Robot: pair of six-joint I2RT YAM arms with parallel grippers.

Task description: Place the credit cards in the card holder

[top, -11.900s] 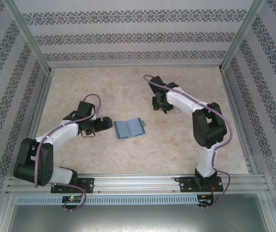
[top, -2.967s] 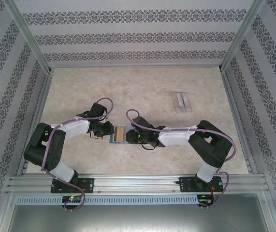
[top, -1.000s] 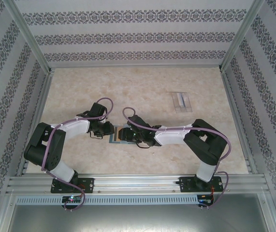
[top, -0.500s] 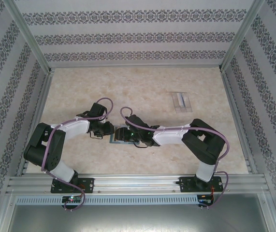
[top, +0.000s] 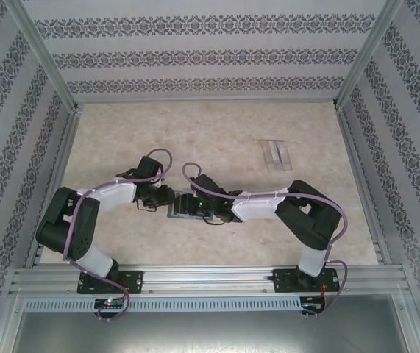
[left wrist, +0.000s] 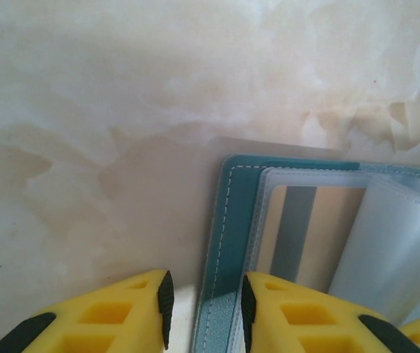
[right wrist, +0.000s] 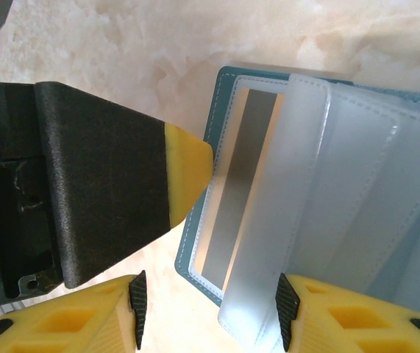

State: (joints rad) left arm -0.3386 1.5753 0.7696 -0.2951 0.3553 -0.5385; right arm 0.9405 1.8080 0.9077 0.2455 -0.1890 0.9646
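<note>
The teal card holder (top: 176,209) lies open on the table between both grippers. A tan credit card (right wrist: 232,193) with a grey stripe sits under its clear inner sleeve (right wrist: 283,191), and the card (left wrist: 298,235) shows in the left wrist view too. My left gripper (left wrist: 206,303) is open and straddles the holder's teal edge (left wrist: 228,243), one finger over the sleeve and one over the table. My right gripper (right wrist: 206,318) is part open above the holder's corner, with a loose clear sleeve flap between its fingers. The left gripper's yellow fingertip (right wrist: 187,165) is close beside the holder.
A clear plastic stand (top: 276,155) sits on the table at the back right, well away from both arms. Patterned walls (top: 210,59) and metal posts enclose the table. An aluminium rail (top: 210,278) with the arm bases runs along the near edge.
My right gripper came from the clear stand to the holder and has edged left over it in the last second. A tan card now lies in the holder. The left gripper holds still.
</note>
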